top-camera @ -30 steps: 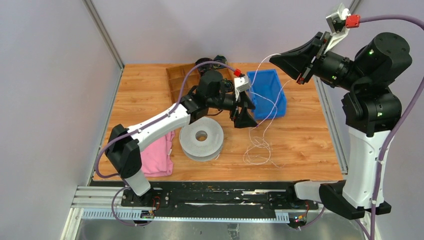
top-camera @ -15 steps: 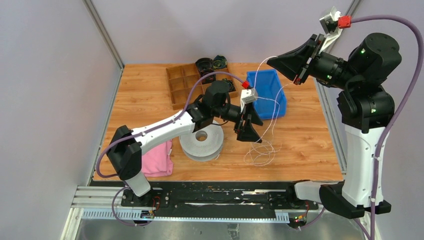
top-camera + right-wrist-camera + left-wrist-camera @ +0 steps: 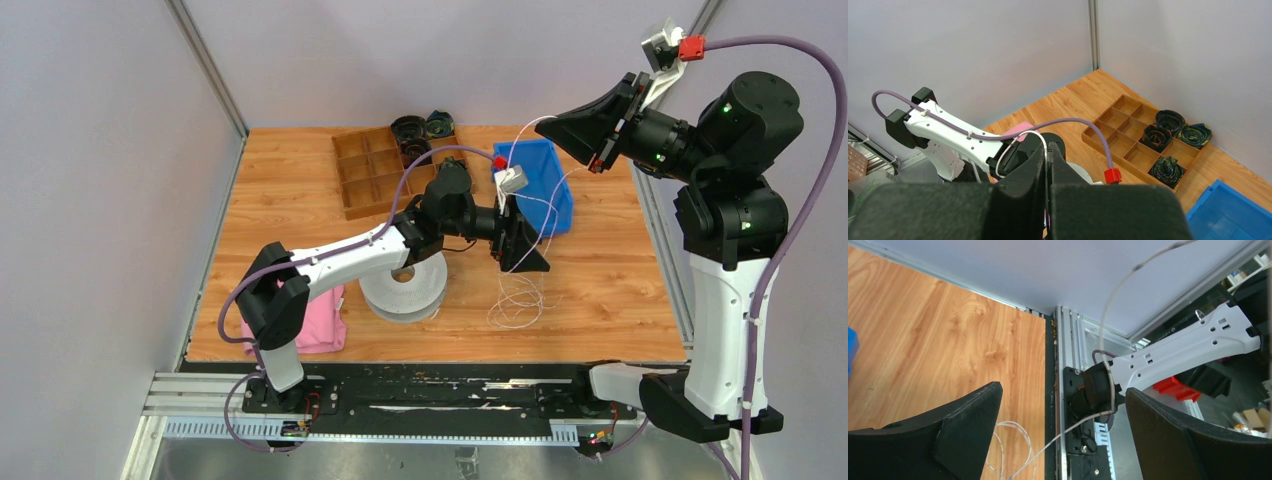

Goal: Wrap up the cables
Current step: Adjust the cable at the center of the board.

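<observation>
Here we are inside a small booth — pale grey-lilac walls (image 3: 90, 200) closing in on three sides, a slim metal post (image 3: 205, 65) climbing the back-left corner, a warm wood-grain worktop (image 3: 620, 280) under soft, even light — and a silver slotted rail (image 3: 190, 395) along its near edge.

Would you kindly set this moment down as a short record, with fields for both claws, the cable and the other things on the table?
right claw: shut on the cable, raised near the blue bin
left claw: open, well above the table, a strand passing between its fingers, not gripped
cable: one part lifted, the rest in loose loops on the table
wooden tray: far side, dark coils in some compartments
grey roll: under the left arm
pink cloth: near left
</observation>
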Motion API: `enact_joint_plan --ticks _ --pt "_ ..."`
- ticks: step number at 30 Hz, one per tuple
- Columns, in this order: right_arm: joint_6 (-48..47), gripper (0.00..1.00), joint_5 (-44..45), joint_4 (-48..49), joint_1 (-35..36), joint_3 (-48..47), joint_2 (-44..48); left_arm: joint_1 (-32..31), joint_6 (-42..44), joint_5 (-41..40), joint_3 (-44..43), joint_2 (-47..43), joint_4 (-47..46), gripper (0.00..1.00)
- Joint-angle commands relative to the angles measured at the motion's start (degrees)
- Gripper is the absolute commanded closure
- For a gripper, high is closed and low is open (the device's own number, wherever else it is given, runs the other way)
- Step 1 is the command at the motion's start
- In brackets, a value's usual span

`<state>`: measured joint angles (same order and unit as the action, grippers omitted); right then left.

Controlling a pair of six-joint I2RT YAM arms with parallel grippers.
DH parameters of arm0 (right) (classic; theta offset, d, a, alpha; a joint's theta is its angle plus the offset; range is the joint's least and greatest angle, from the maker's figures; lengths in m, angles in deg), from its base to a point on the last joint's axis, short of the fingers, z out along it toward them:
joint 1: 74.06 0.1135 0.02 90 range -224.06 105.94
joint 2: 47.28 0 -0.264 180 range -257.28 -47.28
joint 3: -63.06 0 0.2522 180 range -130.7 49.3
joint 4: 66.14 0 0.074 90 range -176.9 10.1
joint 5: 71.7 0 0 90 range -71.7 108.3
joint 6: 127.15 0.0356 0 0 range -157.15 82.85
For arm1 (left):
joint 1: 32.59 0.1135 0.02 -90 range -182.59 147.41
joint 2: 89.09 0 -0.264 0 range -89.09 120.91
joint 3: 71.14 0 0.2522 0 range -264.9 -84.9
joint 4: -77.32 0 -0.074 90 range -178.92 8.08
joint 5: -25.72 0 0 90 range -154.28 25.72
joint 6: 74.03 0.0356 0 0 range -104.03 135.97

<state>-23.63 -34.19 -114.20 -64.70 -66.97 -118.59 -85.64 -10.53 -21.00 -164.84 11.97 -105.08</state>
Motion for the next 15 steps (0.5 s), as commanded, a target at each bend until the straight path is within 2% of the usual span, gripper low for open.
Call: enact_joint_plan --ticks 1,4,7,10,15 --pt "2.28 1.00 -1.86 3.05 -1.19 0.37 1.38 -0.53 -7.05 -1.72 2.24 1.22 -10.27 0.02" --pt "3.62 1.00 -2.62 4.43 -1.70 1.37 1.72 -1.00 -8.49 -2.78 2.63 2.46 -11.01 0.02" --pt "4.09 0.99 -2.79 5.09 -2.51 2.39 2.10 -1.53 -12.20 -2.63 2.92 4.11 -13.92 0.14" --pt "4.15 0.99 -2.25 5.14 -4.07 2.80 2.49 -1.80 -13.00 -2.38 4.08 4.63 -14.60 0.37" --pt "4.36 0.99 0.13 3.62 -9.97 3.20 3.33 1.62 -10.42 -2.28 8.29 0.95 -14.01 0.90"
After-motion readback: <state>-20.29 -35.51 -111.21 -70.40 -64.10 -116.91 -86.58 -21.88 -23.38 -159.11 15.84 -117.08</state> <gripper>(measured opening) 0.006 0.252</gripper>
